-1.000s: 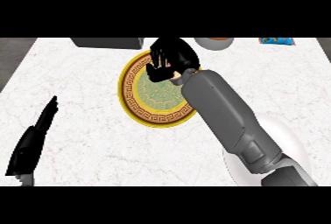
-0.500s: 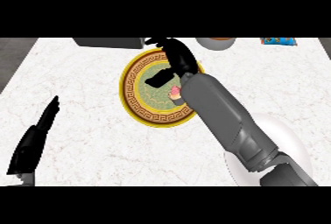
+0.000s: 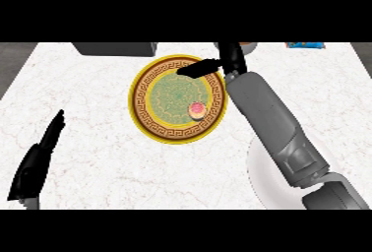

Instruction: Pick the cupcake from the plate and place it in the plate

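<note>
The bench [image 3: 109,162] looks like white marble with faint grey veins, smooth and matt. The plate [image 3: 149,123] appears glazed, a gold rim around a patterned green centre. The cupcake [image 3: 196,110] has soft-looking pink frosting. The right hand [image 3: 218,63] is matt black; its forearm [image 3: 272,123] is smooth matt grey.

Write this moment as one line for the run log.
cupcake: on gold-rimmed plate | right hand: open, above plate's far rim | left hand: resting, left edge
</note>
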Tool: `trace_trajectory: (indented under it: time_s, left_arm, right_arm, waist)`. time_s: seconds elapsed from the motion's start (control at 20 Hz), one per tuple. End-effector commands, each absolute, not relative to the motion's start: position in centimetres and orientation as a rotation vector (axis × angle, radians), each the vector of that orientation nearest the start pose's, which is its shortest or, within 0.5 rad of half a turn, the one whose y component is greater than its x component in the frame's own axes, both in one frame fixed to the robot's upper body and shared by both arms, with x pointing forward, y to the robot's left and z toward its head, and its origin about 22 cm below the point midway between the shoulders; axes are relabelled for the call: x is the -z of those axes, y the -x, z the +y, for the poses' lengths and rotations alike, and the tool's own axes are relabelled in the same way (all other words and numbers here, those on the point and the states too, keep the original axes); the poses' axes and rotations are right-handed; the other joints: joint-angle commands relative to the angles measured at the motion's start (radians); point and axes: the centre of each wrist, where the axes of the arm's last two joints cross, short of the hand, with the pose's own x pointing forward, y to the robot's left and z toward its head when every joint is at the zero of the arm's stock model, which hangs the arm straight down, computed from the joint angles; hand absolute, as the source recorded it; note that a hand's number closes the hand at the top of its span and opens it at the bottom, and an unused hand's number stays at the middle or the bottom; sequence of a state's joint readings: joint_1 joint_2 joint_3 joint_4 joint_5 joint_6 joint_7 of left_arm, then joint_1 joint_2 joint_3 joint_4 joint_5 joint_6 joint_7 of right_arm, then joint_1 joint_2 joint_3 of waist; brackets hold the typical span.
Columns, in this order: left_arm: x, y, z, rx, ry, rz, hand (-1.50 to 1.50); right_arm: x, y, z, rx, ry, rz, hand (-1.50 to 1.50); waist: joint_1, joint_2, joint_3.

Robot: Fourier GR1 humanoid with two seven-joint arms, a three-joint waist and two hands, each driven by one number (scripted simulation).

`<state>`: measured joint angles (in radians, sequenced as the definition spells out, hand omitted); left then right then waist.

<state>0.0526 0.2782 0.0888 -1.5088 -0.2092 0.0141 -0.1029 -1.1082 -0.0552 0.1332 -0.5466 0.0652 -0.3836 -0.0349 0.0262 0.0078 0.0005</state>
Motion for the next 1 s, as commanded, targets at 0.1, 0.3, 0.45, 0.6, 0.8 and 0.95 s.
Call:
trace_trajectory:
  time_s: [0.1,0.3,0.45,0.6,0.8,0.95]
  left_arm:
    - [-0.5,-22.2,34.6,0.308,-0.469,-1.533,0.0]
    - [0.2,-21.5,33.6,0.313,-0.448,-1.525,0.0]
    - [-0.8,-21.9,34.1,0.315,-0.461,-1.526,0.0]
    - [0.1,-21.8,33.0,0.302,-0.465,-1.525,0.0]
    - [0.0,-22.9,33.3,0.31,-0.448,-1.532,0.0]
    - [0.5,-22.4,33.9,0.313,-0.457,-1.53,0.0]
  right_arm:
    - [-9.2,-44.5,-17.7,-0.132,0.168,-1.763,-1.5]
    - [-9.5,-44.8,-22.1,-0.125,0.127,-1.823,-1.5]
    - [-7.2,-43.9,-25.3,-0.148,0.13,-1.85,-1.5]
    - [-7.5,-44.0,-27.5,-0.202,0.137,-1.846,-1.5]
    - [-9.0,-44.2,-31.0,-0.183,0.168,-1.837,-1.5]
    - [-7.1,-43.9,-30.1,-0.172,0.166,-1.849,-1.5]
  waist:
    - [-0.007,0.002,0.001]
    - [-0.007,-0.001,0.0]
    - [-0.005,0.0,0.001]
    - [-0.005,-0.001,0.0]
    - [0.003,0.004,0.0]
    - [0.008,0.004,0.001]
